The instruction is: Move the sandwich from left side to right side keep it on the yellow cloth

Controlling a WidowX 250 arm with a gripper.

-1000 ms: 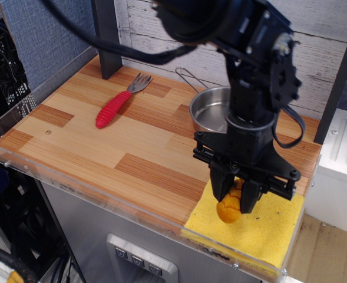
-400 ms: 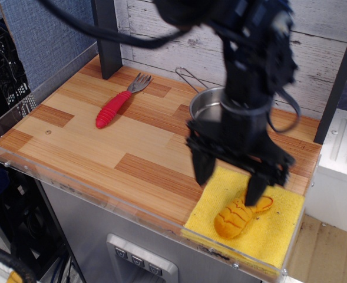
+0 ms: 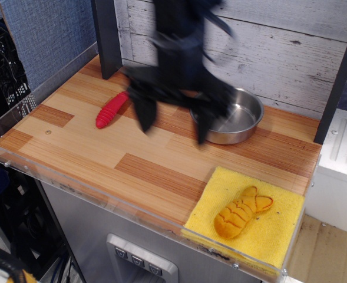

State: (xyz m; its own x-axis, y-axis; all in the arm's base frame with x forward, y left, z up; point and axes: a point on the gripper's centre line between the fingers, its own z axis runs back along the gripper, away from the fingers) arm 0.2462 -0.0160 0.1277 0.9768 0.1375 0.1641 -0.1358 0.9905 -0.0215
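1. The sandwich point(image 3: 241, 211) lies flat on the yellow cloth point(image 3: 279, 233), its broad ridged end toward 7 o'clock and its tapered end toward 2 o'clock. Nothing touches it.
2. The yellow cloth sits at the table's point(image 3: 79, 138) near right corner, at about 5 o'clock in the view.
3. The gripper point(image 3: 174, 121) is motion-blurred and hangs above the wooden top, well apart from the sandwich, at about 10 o'clock from it.
4. Its two dark fingers point(image 3: 142, 112) are spread wide with nothing between them.
5. A steel pan point(image 3: 237, 118) stands just beyond the cloth, at 12 o'clock from it; the right finger overlaps the pan's left rim in this view.
6. A red fork point(image 3: 111, 109) lies at 9 o'clock of the gripper, its tines hidden behind the blurred arm.
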